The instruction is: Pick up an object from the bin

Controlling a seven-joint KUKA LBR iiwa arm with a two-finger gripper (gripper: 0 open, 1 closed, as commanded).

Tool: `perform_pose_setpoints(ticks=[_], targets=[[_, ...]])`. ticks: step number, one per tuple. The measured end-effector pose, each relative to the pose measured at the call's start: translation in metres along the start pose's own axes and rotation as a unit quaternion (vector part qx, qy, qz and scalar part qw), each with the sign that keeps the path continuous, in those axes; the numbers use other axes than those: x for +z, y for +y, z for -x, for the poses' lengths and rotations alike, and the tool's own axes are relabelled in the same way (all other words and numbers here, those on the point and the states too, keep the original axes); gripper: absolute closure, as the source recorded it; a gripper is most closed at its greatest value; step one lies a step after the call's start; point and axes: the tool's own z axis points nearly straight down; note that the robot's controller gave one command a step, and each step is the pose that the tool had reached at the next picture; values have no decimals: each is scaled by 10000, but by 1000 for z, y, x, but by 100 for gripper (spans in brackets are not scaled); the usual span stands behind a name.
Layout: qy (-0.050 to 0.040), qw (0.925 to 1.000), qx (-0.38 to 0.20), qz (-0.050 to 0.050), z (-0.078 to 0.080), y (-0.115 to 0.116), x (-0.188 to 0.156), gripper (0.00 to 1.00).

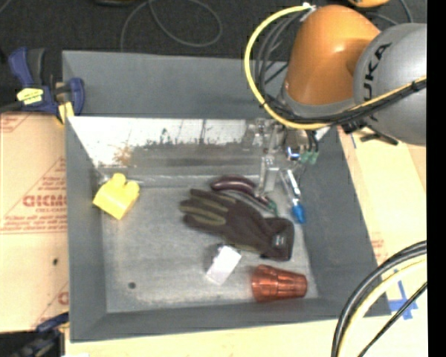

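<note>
My gripper [270, 171] hangs below the orange-covered wrist at the back right of the bin. It stands over the far end of a dark maroon curved thing [236, 186]. A dark glove [241, 220] lies just in front of that, fingers pointing left. Directly to the right of the gripper, a white pen with a blue cap [295, 199] lies slanted toward the right wall. Nothing shows as held.
A yellow block [117, 195] sits at the left of the bin. A small white piece [222, 265] and a copper-coloured ribbed cup [279, 283] on its side lie near the front wall. The arm and its yellow cables hang over the back right corner.
</note>
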Motion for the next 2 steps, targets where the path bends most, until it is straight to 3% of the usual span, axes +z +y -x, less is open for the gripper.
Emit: perform_pose_setpoints(ticks=[1,2], targets=[[-5,9991,422,2,-8,14,60,0],[-4,9933,1159,1,-20,43,85,0]])
